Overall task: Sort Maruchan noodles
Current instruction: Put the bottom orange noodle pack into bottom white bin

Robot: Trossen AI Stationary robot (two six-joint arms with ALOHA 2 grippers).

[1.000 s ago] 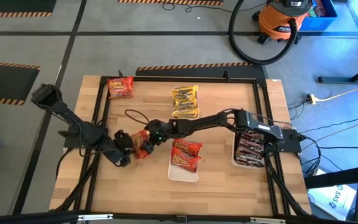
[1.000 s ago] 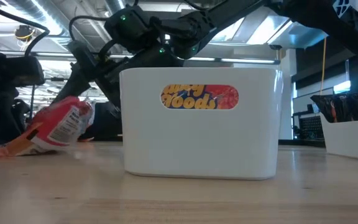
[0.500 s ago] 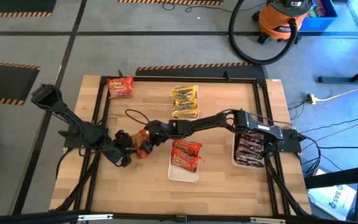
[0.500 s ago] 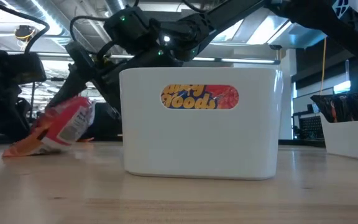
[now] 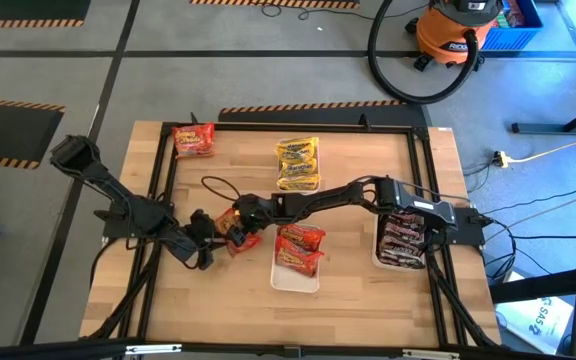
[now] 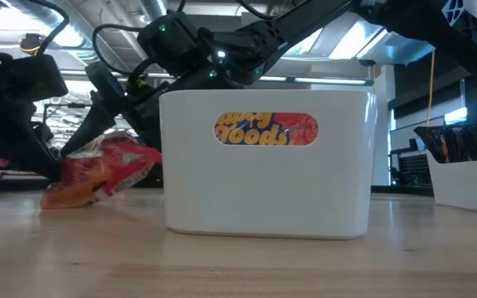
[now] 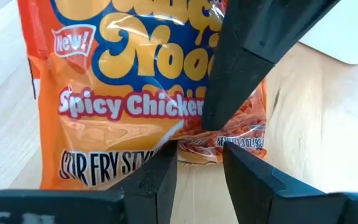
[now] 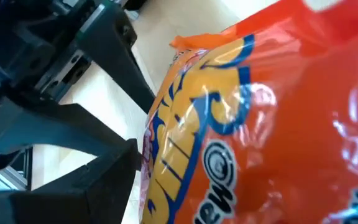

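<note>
Packet (image 5: pixel 236 232) between both hands (left of tray (image 5: pixel 295 277)).

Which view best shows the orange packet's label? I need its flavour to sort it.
The left wrist view: the orange packet faces it, reading "Spicy Chicken". The right wrist view shows only warped lettering, the high view a small patch between the grippers, and the low view its crumpled side.

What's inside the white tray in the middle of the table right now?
The middle white tray holds red noodle packets, at least two, overlapping. Anything beneath them is covered. The low view shows only its wall, and part of one packet through the hole in it.
</note>
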